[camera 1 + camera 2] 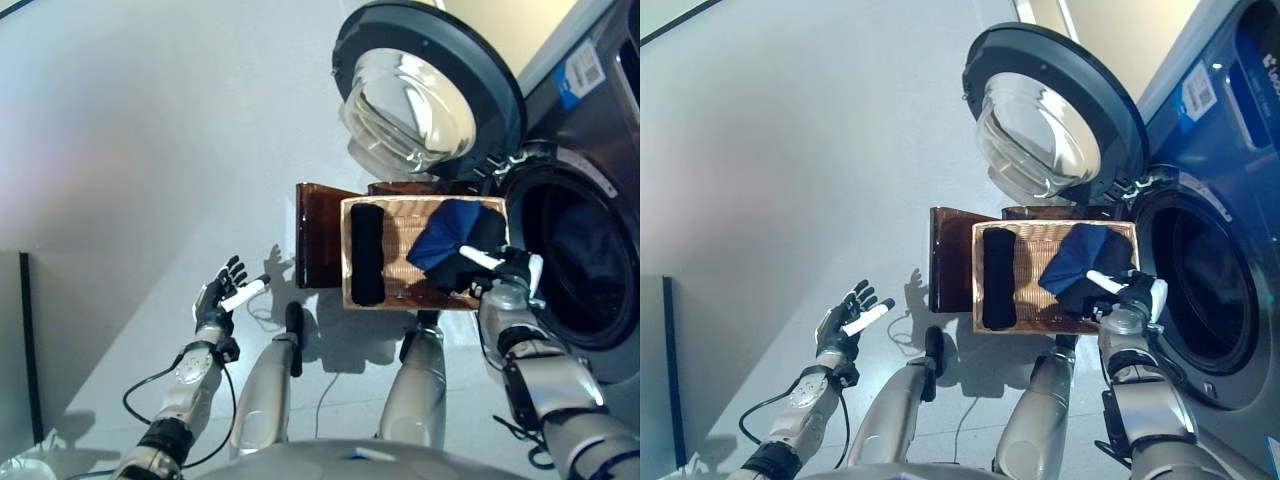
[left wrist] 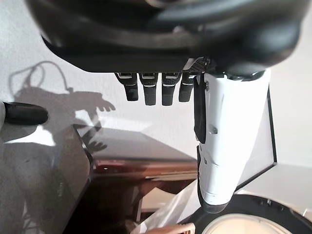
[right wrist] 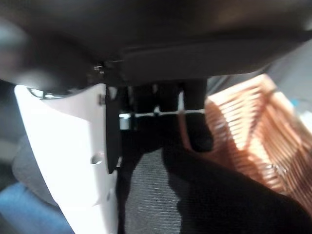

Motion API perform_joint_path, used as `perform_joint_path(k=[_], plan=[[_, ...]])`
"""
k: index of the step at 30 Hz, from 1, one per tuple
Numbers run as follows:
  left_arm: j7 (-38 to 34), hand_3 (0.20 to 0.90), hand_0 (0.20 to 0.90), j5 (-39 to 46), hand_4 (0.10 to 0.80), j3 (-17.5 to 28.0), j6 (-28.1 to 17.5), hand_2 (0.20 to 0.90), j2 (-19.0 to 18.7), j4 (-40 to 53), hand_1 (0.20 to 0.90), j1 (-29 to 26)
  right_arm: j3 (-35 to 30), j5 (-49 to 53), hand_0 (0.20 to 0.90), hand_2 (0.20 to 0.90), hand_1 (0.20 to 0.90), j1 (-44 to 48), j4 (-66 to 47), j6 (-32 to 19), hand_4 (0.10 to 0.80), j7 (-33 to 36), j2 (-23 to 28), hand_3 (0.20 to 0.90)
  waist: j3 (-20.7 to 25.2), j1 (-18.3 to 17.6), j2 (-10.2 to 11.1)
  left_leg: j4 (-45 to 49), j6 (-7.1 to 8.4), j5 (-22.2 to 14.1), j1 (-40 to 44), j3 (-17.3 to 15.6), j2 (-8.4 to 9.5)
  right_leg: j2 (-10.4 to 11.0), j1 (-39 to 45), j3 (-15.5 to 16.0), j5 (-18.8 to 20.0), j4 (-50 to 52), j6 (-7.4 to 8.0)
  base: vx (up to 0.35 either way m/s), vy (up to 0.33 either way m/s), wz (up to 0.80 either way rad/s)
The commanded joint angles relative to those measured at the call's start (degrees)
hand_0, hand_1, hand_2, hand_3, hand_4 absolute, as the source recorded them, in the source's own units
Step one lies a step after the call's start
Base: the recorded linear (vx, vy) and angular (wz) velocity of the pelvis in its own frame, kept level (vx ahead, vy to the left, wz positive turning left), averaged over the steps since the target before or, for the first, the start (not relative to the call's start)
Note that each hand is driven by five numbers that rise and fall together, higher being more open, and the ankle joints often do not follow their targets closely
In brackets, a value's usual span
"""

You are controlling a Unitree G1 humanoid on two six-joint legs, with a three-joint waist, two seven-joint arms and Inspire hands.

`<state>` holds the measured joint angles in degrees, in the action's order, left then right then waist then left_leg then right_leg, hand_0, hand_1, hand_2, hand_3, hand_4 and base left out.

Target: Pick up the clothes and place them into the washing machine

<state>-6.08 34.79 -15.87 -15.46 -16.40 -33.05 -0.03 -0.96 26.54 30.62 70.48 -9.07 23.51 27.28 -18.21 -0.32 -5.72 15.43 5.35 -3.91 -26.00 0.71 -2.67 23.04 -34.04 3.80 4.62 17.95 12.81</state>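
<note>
The wicker basket [image 1: 396, 262] rests on a dark brown box [image 1: 318, 235] beside the washing machine [image 1: 575, 255]. A black rolled garment [image 1: 366, 255] lies at its left side. A blue garment [image 1: 445, 233] and a black garment [image 1: 462, 272] lie at its right side. My right hand [image 1: 507, 272] is at the basket's near right corner, shut, with its fingers on the black garment [image 3: 204, 195] and the thumb [image 3: 68, 161] held out. My left hand [image 1: 222, 295] is open and empty over the floor, to the left of the box.
The machine's round door [image 1: 425, 95] stands open behind the basket. Its dark drum opening [image 1: 1205, 290] lies right of the basket, close to my right hand. Pale floor spreads to the left.
</note>
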Motion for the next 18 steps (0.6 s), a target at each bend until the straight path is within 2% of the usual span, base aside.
perform_joint_path(k=[1,4,5,7,8,9,10,12,15,18], plan=[[0.5,0.900,0.900,1.8,0.800,4.9,-4.1,0.900,-2.7,1.1,0.900,1.0,-3.3,10.0,0.200,0.200,0.200,-0.4,-4.6,-8.5,0.300,-2.8,2.8,0.200,0.7,0.3,1.2,-5.0,5.40,2.6,3.4,2.6,-3.74,2.6,2.8,-1.2,3.5,-1.5,1.34,0.012,-0.011,-0.10],[1.1,0.900,0.900,2.4,0.800,4.9,-4.3,0.900,-1.8,0.0,0.900,0.8,-7.0,17.8,0.200,0.200,0.200,-3.4,-6.1,-11.4,0.300,-6.3,1.8,0.200,1.0,-0.1,1.1,-6.2,5.73,3.2,4.6,2.5,-4.11,2.5,3.9,-0.9,3.6,-2.1,1.46,0.052,-0.027,-0.12],[1.5,0.900,0.900,2.5,0.800,4.9,-4.1,0.900,-1.1,-0.6,0.900,0.8,-9.2,23.7,0.200,0.200,0.200,-4.6,-6.4,-12.7,0.300,-9.1,0.6,0.200,1.3,-0.4,0.9,-7.1,5.82,3.4,5.4,2.5,-4.40,2.5,4.5,-0.7,3.6,-2.3,1.54,0.053,-0.020,-0.11],[1.7,0.900,0.900,2.7,0.800,4.9,-4.1,0.900,-0.7,-1.3,0.900,0.6,-10.3,25.7,0.200,0.200,0.200,-5.4,-6.2,-13.1,0.300,-10.3,0.4,0.200,1.4,-0.5,0.8,-7.7,5.90,3.6,6.0,2.6,-4.56,2.5,4.9,-0.6,3.6,-2.6,1.62,0.050,-0.015,-0.04],[2.0,0.900,0.900,3.2,0.800,5.0,-4.4,0.900,-0.2,-1.9,0.900,0.2,-12.7,32.3,0.200,0.200,0.200,-5.4,-6.5,-14.7,0.300,-12.6,-0.9,0.200,1.6,-0.6,0.5,-8.6,6.02,3.7,6.8,2.4,-4.71,2.6,5.5,-0.3,3.6,-3.0,1.75,0.000,0.000,0.00],[2.0,0.900,0.900,3.2,0.800,5.0,-4.4,0.900,-0.2,-1.9,0.900,0.2,-12.7,32.3,0.200,0.200,0.200,-5.4,-6.4,-14.7,0.300,-12.6,-0.9,0.200,1.6,-0.6,0.5,-8.7,6.00,3.8,6.8,2.4,-4.68,2.6,5.5,-0.3,3.7,-3.1,1.75,0.071,-0.012,-0.01],[2.2,0.900,0.900,3.4,0.800,4.8,-4.5,0.900,0.3,-1.8,0.900,0.2,-15.9,39.3,0.200,0.200,0.200,-5.0,-6.9,-16.7,0.300,-14.6,-2.3,0.200,1.8,-0.6,0.1,-9.4,6.13,3.6,7.6,2.1,-5.04,2.6,5.9,0.1,3.1,-3.0,1.94,0.000,0.000,0.00],[2.1,0.900,0.900,3.7,0.800,4.7,-4.6,0.900,0.4,-1.8,0.900,0.1,-17.3,42.1,0.200,0.200,0.200,-4.9,-6.7,-17.3,0.300,-15.6,-2.7,0.200,1.9,-0.6,-0.1,-9.7,6.14,4.3,7.6,2.1,-4.86,2.7,6.0,0.2,3.8,-3.5,2.00,0.013,0.008,0.03],[2.3,0.900,0.900,4.2,0.800,3.5,-4.5,0.900,1.1,-1.6,0.900,0.1,-21.9,52.4,0.200,0.200,0.200,-3.7,-7.0,-19.8,0.300,-18.1,-4.4,0.200,1.9,-0.7,-0.8,-9.2,6.00,3.7,7.6,2.2,-4.57,2.9,5.8,-0.1,3.4,-2.9,2.04,0.011,0.010,0.03],[2.4,0.900,0.900,4.5,0.800,2.6,-4.6,0.900,1.2,-1.7,0.900,-0.2,-23.4,55.5,0.200,0.200,0.200,-2.7,-6.6,-20.9,0.300,-18.6,-4.5,0.200,1.7,-0.7,-1.0,-7.7,5.94,3.1,7.2,2.3,-4.28,2.9,5.5,-0.4,3.0,-2.0,2.00,0.004,0.003,0.02]])
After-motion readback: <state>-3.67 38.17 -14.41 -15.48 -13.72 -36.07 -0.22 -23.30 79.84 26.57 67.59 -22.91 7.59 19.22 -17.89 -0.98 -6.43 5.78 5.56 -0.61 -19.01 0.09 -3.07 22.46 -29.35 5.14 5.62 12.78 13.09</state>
